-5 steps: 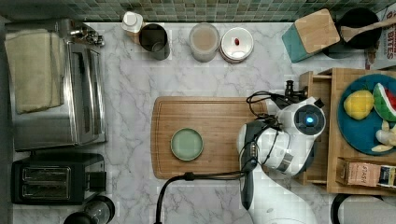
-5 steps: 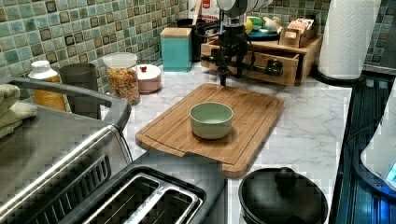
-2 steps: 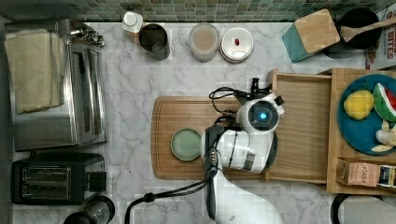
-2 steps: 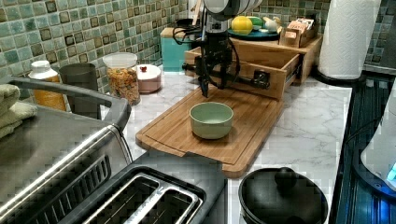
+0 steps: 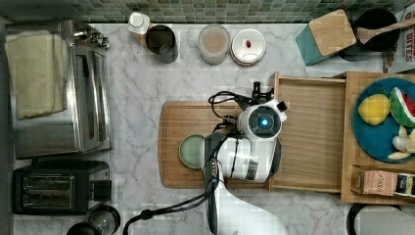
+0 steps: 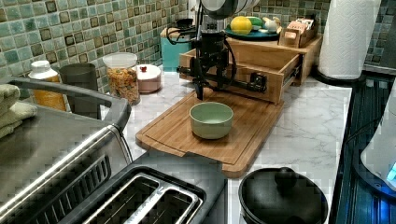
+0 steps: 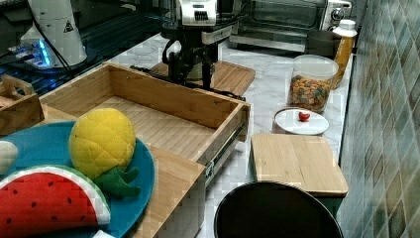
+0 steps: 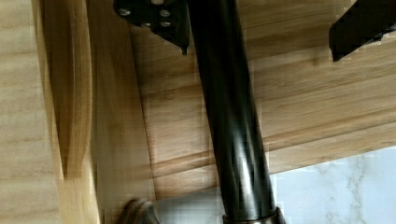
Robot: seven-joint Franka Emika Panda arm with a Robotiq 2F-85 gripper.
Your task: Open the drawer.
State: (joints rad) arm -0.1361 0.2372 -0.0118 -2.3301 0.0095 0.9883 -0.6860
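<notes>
drawer (image 5: pixel 313 134): pulled well out of its bamboo box, its front over the board's edge; inside bare, slatted light bamboo.
handle (image 8: pixel 231 116): long round black metal bar, glossy, held off the drawer front on posts.
gripper (image 6: pixel 208 77): hangs upright at the handle in the left view; in the wrist view the fingers (image 8: pixel 156 16) stand spread on either side of the bar, one against it, holding nothing.
step: drawer looks open enough, so I judge the pull is about done; lift straight up off the bar so no finger catches it.
board (image 5: pixel 183 147): flat wood, rounded corners, a groove round its rim.
bowl (image 6: pixel 211 119): smooth pale green, round, empty, just beside the gripper; mind it when backing away.
surface (image 5: pixel 132 98): white veined marble.
</notes>
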